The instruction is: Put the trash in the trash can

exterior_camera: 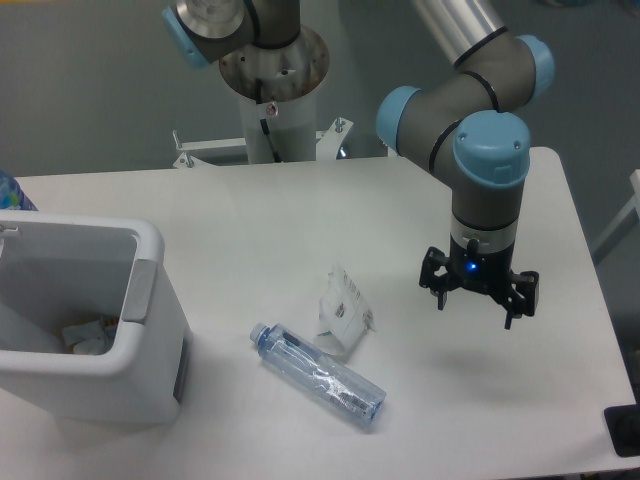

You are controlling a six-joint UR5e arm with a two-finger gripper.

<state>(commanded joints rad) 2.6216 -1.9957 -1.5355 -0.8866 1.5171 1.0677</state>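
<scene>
camera: bottle (318, 375) diagonal, cap upper-left

No text, label, brand, number or sign can be read anywhere in the camera view. The small white wrinkly paper packet (342, 308), lying just below the middle of the frame, carries faint grey print on its face, but the marks are too small and blurred to make out as letters or figures. The clear plastic bottle with a blue cap (316, 375), lying lower centre, shows only pale blurred markings along its side, nothing legible. At the far left edge, a blue patterned object (12, 192) is cut off by the frame; its pattern cannot be read either.
</scene>
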